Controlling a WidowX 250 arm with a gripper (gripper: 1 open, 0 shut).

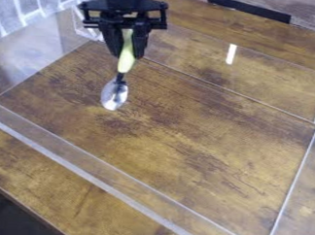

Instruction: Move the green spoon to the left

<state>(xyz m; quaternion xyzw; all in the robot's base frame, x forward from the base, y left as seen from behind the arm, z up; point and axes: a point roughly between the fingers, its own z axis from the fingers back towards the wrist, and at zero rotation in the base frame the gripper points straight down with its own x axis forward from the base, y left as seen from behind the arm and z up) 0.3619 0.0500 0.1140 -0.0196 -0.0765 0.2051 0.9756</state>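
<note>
Showing wooden table (199,131) | clear acrylic walls (81,175) | green spoon (120,81)

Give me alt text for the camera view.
A black gripper pointing down holds the green spoon by its handle, its silver bowl low over or touching a wooden table ringed by clear plastic walls.

Arm: cut off by the top edge of the frame; only the black gripper (124,42) and its crossbar show, upper left of centre.

Green spoon (120,77): top of the handle hidden between the gripper fingers; how far it reaches up cannot be told. Metal bowl blurred, detail lost.

Wooden table (199,121): cut off on all four sides.

Clear plastic wall (67,165): ends run out of frame; upper left corner washed out by glare.
</note>
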